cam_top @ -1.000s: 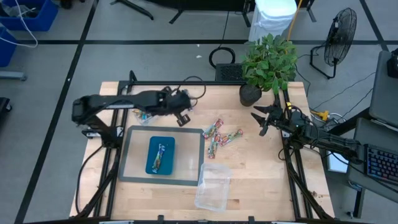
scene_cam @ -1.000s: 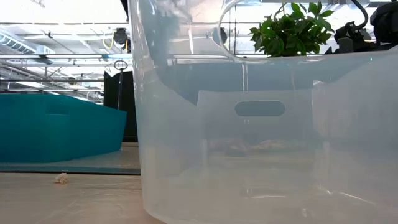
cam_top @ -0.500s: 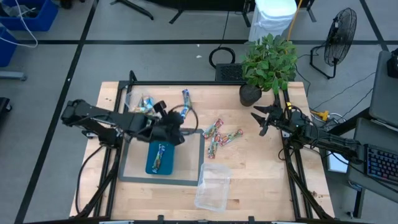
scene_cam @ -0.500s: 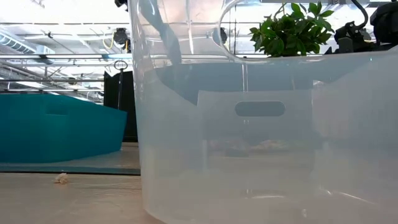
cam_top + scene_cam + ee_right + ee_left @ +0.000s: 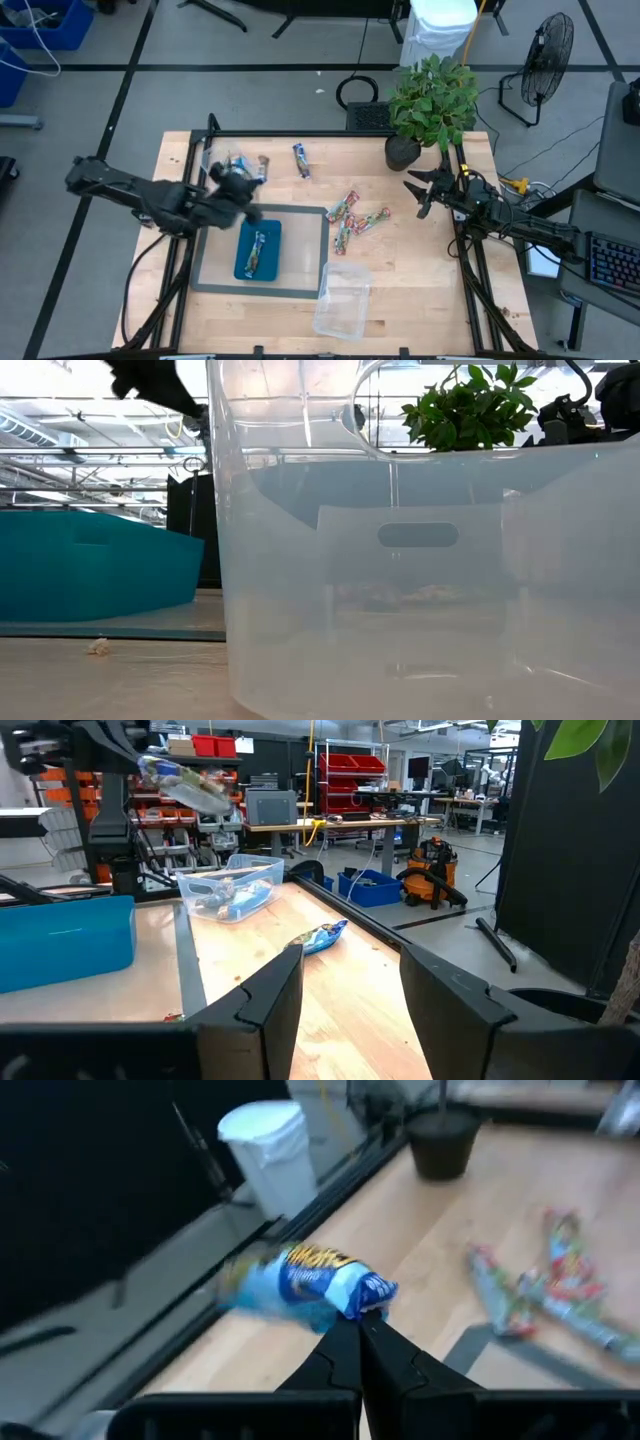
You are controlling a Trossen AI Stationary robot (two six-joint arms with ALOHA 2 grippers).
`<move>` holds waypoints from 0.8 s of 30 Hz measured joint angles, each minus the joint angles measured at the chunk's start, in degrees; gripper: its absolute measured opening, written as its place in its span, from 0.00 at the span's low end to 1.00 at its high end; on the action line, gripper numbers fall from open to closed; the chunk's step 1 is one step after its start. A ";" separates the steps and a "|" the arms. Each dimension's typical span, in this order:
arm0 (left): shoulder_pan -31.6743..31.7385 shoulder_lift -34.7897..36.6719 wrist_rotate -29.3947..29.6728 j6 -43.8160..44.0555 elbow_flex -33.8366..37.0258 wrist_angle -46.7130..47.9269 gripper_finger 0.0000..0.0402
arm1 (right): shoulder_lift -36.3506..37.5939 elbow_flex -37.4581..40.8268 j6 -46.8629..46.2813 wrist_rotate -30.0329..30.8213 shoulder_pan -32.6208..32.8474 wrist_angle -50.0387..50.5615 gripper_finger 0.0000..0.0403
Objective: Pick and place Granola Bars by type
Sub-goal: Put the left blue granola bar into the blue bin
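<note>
My left gripper is shut on a blue granola bar and hangs in the air over the far-left part of the table, near a clear tub that holds other bars. A second blue bar lies flat on the wood. Several red-green bars lie in a loose heap at mid-table. One bar lies in the teal tray. My right gripper waits open at the right edge, below the plant. My left gripper pinches the blue bar by one end between its two shut fingers. The bar is lifted clear of the table and sticks out sideways from the fingertips, roughly level.
The teal tray sits on a grey mat. An empty clear tub stands near the front edge and fills most of the low view. A potted plant stands at the far right corner. Bare wood lies right of the heap.
My left arm has drawn back from mid-table toward the table's left edge, carrying the blue bar with it; the bar now hangs by the far-left tub. The right arm has kept still.
</note>
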State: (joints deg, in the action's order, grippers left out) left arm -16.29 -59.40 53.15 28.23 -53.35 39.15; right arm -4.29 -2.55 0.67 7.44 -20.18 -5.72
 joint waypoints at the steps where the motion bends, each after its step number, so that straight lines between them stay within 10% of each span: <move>1: -0.04 3.20 -0.33 -0.03 2.55 -2.50 0.00 | 0.00 -0.02 0.00 0.00 -0.02 0.00 0.40; 11: -2.02 25.18 -23.71 11.57 14.57 -17.71 0.00 | 0.00 0.00 0.00 0.00 0.00 0.00 0.40; 24: -10.66 20.42 -38.63 17.27 14.66 -8.58 0.00 | 0.00 -0.02 0.00 0.00 -0.02 0.00 0.40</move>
State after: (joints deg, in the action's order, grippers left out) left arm -26.96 -38.98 14.52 45.50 -38.70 30.57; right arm -4.29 -2.57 0.67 7.44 -20.21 -5.72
